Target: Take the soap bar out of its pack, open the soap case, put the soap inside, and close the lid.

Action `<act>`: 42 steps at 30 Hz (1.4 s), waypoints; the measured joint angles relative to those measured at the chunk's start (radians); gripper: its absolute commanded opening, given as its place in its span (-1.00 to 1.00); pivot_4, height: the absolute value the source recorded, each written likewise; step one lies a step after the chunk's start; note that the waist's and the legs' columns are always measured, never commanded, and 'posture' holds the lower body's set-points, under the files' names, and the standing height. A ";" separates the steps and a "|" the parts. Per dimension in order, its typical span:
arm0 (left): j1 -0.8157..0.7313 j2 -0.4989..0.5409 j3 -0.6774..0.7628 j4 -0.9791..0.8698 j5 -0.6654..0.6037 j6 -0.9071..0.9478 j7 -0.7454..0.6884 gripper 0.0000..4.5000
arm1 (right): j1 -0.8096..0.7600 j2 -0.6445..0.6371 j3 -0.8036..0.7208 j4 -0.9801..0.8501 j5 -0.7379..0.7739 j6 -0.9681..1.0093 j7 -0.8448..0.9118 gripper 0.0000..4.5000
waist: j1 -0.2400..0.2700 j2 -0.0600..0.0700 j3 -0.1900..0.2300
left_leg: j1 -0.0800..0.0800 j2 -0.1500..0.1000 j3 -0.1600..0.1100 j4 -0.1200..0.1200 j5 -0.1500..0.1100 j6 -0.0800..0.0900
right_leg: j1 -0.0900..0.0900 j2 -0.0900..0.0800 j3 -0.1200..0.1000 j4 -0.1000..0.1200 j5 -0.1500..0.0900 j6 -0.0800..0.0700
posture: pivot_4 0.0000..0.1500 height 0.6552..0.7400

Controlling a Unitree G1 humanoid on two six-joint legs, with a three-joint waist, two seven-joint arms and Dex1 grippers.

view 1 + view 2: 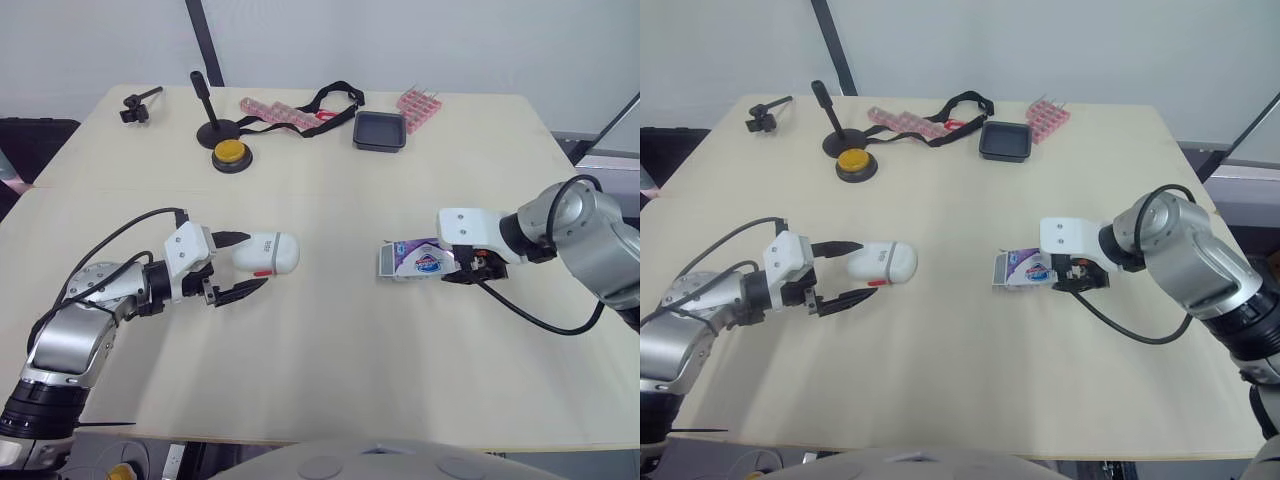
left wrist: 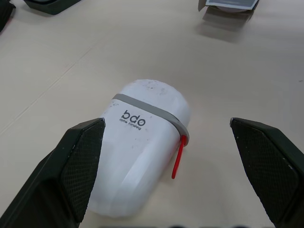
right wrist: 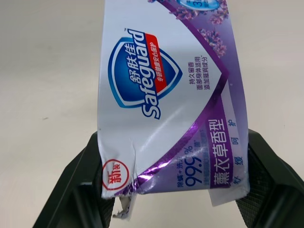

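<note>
Step in hand, as judged: 1st one, getting the bar out of its pack. Case work not begun.

- Soap pack (image 1: 415, 260): 1 counted, held just above table (image 1: 330, 370) at approx 3 o'clock from centre. Its near end is pinched by R gripper (image 3: 176, 190), fingers closed on the cardboard from both sides. The far end, toward 9 o'clock, looks to have a flap open. Bar is presumed to be inside.
- Soap case (image 2: 142, 156): 1 counted, white w/ grey band and red tab. It is laid on its side at approx 9 o'clock from centre, lid shut.
- L gripper (image 1: 259, 260): spread wide, nothing held. The case is straddled, one finger close alongside it and the other well apart.
- At the far edge: 1 yellow button (image 1: 232, 155) at 11 o'clock, 1 black tray (image 1: 380, 131) at 1 o'clock.

Next move, as judged: the pack must be kept clamped and tipped or shaken so the bar slides out the open end. Otherwise L gripper has to be brought over to draw it out. The case should be gripped only after that.
</note>
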 measured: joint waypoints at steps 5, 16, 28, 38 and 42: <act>0.006 -0.009 -0.002 0.000 0.000 0.006 0.008 1.00 | 0.003 -0.033 0.022 -0.014 -0.028 -0.020 0.026 0.37 | 0.006 0.000 0.000 | 0.000 0.000 0.000 0.001 0.000 0.000 | 0.000 0.000 0.000 0.000 0.000 0.000 | 1.00 0.99; -0.005 -0.021 -0.017 0.001 0.001 0.005 0.015 1.00 | 0.001 -0.016 0.031 -0.002 -0.062 0.014 0.021 0.37 | 0.001 0.000 0.000 | -0.002 0.000 0.000 0.004 0.000 0.000 | -0.001 0.000 0.000 0.004 0.000 0.000 | 1.00 0.99; -0.024 -0.025 -0.020 0.014 0.011 -0.009 0.006 1.00 | 0.033 0.009 0.017 0.002 -0.068 0.015 -0.016 0.37 | -0.002 0.000 0.000 | -0.002 0.000 0.000 0.005 0.000 0.000 | -0.001 0.000 0.000 0.006 0.000 0.000 | 1.00 0.99; -0.021 -0.025 -0.019 0.017 0.013 -0.015 0.003 1.00 | 0.003 0.021 0.007 0.010 -0.064 -0.008 -0.017 0.37 | 0.004 0.000 0.000 | -0.002 0.000 0.000 0.005 0.000 0.000 | -0.002 0.000 0.000 0.005 0.000 0.000 | 1.00 0.99; -0.009 -0.026 -0.020 0.016 0.016 -0.015 0.006 1.00 | 0.020 0.037 0.017 -0.002 -0.060 -0.008 -0.011 0.37 | -0.001 0.000 0.000 | -0.003 0.000 0.000 0.006 0.000 0.000 | -0.002 0.000 0.000 0.006 0.000 0.000 | 1.00 0.99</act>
